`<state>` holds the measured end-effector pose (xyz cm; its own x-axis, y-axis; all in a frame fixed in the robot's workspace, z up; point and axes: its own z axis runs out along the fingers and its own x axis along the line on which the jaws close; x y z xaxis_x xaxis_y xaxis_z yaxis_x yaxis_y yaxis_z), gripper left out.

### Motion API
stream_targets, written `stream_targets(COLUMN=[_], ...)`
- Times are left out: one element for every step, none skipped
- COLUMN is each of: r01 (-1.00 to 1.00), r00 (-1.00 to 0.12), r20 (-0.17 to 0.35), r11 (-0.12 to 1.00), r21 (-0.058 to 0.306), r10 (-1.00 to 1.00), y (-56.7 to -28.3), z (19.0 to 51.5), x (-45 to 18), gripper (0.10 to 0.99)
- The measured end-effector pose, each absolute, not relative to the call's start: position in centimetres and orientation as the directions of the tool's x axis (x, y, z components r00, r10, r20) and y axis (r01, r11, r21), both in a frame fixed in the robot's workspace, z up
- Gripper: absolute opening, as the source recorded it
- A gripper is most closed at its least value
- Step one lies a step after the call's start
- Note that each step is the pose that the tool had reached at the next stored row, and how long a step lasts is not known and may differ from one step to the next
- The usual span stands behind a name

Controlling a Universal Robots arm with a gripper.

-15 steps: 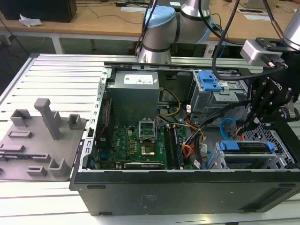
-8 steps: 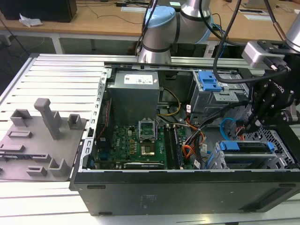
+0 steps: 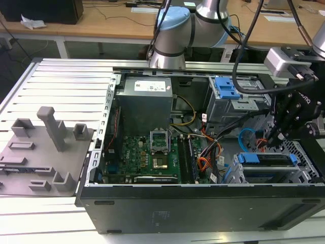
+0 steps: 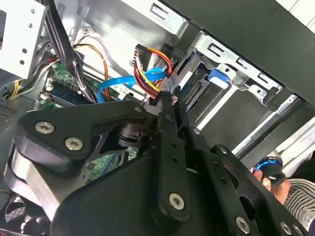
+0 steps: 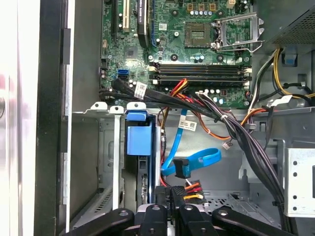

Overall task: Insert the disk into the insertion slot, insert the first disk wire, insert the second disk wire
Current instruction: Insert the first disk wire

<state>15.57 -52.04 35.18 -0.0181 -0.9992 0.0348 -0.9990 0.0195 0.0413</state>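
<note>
Gripper (image 3: pixel 274 138): nearly closed, fingers stopped slightly apart, low over the case on the exterior view's right, tips at the red-yellow wire (image 5: pixel 193 187).
Disk (image 3: pixel 267 158): sits inside the insertion slot (image 3: pixel 303 165), blue frame showing.
Blue cable (image 5: pixel 197 160): lies loose beside the disk.

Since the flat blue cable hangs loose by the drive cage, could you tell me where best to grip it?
I would take the dark connector at the blue cable's free end, across its broad faces: it is rigid, while the cable is floppy. Come in through the case's open side, where it lies uncovered.
</note>
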Motion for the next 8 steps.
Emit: stream_targets(r01=[-0.999,-0.999,-0.999,-0.999,-0.999,-0.999,-0.999,-0.999], r00=[-0.018,-0.018,-0.018,-0.018,-0.018,-0.018,-0.018,-0.018], r20=[0.035,0.035,0.035,0.035,0.035,0.035,0.035,0.035], r11=[0.02,0.02,0.02,0.02,0.02,0.02,0.02,0.02], r21=[0.041,0.041,0.041,0.041,0.041,0.041,0.041,0.041], r10=[-0.999,-0.999,-0.999,-0.999,-0.999,-0.999,-0.999,-0.999], y=[-52.3,-52.5,-52.6,-52.7,-52.9,-53.0,-53.2,-53.3], z=[35.2,35.2,35.2,35.2,35.2,35.2,35.2,35.2], x=[15.6,15.6,15.6,15.6,15.6,15.6,15.6,15.6], gripper=[0.161,0.161,0.161,0.161,0.161,0.161,0.161,0.161])
